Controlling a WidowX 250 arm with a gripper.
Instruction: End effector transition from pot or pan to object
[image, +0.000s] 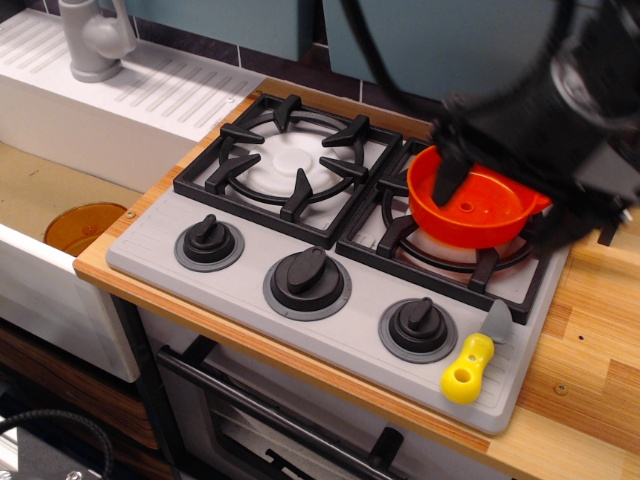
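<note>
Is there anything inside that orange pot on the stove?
Empty, as far as shows: the orange pot has a bare floor with one small dot at its middle. The arm hides its right side.

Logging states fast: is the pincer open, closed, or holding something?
Pincer: blurred above the orange saucepan; open or closed cannot be told, nothing visibly held.

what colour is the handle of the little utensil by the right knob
Yellow handle, with a grey blade; clearest in the observation.image view.
</note>
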